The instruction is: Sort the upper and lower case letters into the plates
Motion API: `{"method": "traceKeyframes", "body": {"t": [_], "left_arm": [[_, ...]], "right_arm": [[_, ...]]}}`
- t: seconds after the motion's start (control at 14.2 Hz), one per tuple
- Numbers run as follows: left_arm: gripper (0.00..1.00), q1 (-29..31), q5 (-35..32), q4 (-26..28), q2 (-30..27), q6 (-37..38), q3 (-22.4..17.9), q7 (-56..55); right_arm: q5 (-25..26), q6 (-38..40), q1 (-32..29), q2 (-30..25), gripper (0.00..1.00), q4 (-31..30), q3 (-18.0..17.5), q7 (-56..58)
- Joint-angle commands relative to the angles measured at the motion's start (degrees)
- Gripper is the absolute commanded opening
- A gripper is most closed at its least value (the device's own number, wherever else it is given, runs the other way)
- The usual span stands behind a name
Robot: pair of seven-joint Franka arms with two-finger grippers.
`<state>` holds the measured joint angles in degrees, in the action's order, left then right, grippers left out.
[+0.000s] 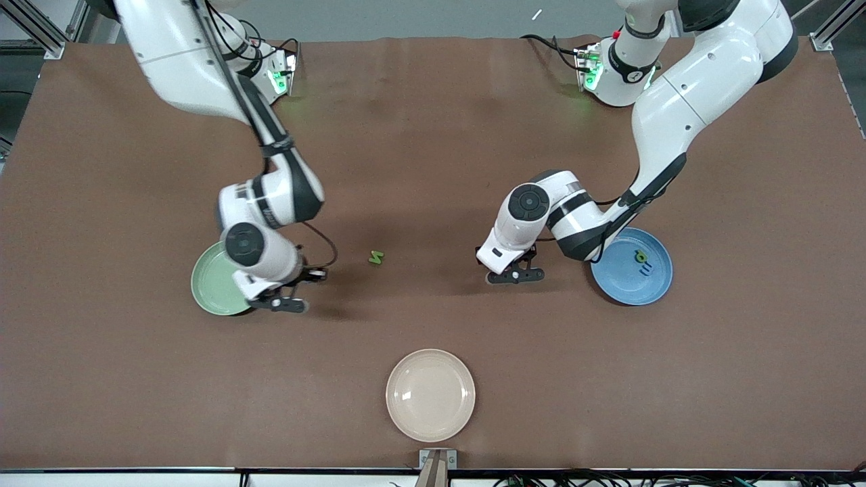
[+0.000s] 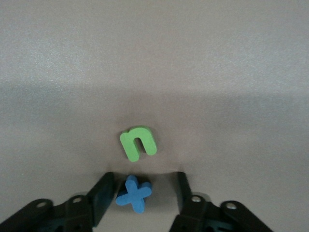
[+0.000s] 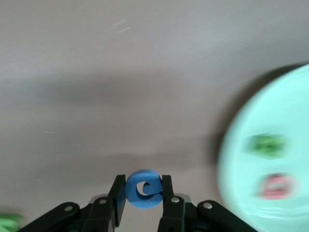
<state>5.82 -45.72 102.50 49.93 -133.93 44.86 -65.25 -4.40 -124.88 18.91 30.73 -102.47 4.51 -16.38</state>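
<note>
Two foam letters were already at your grippers, so judge the grip before anything else. Nearest the front edge of the brown table (image 1: 101, 379), at its middle, the cream-white round plate (image 1: 430, 395) sat bare; it is no part of the sort.

Toward the right arm's end, the right gripper (image 1: 287, 302) hung at the rim of the pale green round plate (image 1: 211, 283), its fingers pinched on the side edges of a small blue rounded foam letter (image 3: 143, 189). A green letter (image 3: 269, 145) and a pink-red letter (image 3: 276, 186) lay in that plate, both too blurred to read.

Toward the left arm's end, the left gripper (image 2: 145, 186) sat low over the table with its fingers spread wide, straddling a small blue foam x (image 2: 133, 193). It held nothing. A green foam n (image 2: 138, 143) lay just beside the x.

Slightly farther back, the medium blue round plate (image 1: 632, 267) held at least two letters. One green zigzag letter (image 1: 376, 257) lay loose mid-table.

These pieces looked light, thin and slightly springy, so I'd expect them to tip or skate if nudged. Close squarely across the x's arms, keeping clear of the n.
</note>
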Motion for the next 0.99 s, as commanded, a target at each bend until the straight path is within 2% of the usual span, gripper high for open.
{"method": "traceKeyframes", "body": {"t": [0.0,0.14,0.42,0.63,0.71,0.92], "left_arm": [[0.45,0.1,0.6,1.6,-0.4,0.2,-0.3,-0.6],[0.35,0.2,0.6,1.9,-0.4,0.2,-0.3,-0.6],[0.12,0.4,0.6,1.9,-0.9,0.3,-0.2,-0.8],[0.08,1.7,0.6,2.0,-2.5,0.7,0.2,-0.4],[0.08,2.9,0.6,2.2,-2.8,1.6,1.1,-0.2],[0.06,12.2,0.6,3.0,-2.7,7.8,10.1,0.6]], "right_arm": [[-0.3,1.7,-8.3,-2.7,0.0,-2.2,-1.1,14.0],[0.0,1.6,-11.1,-2.7,0.0,-3.0,-1.1,19.0],[0.4,-1.4,-13.2,-2.6,0.0,-6.0,-1.0,21.7],[0.4,-7.5,-14.1,-2.1,0.0,-8.8,-1.0,22.8],[0.4,-8.8,-14.1,-1.8,0.0,-8.8,-1.0,22.9],[0.4,-10.5,-14.0,-1.1,0.01,-9.1,-1.1,22.8]]}}
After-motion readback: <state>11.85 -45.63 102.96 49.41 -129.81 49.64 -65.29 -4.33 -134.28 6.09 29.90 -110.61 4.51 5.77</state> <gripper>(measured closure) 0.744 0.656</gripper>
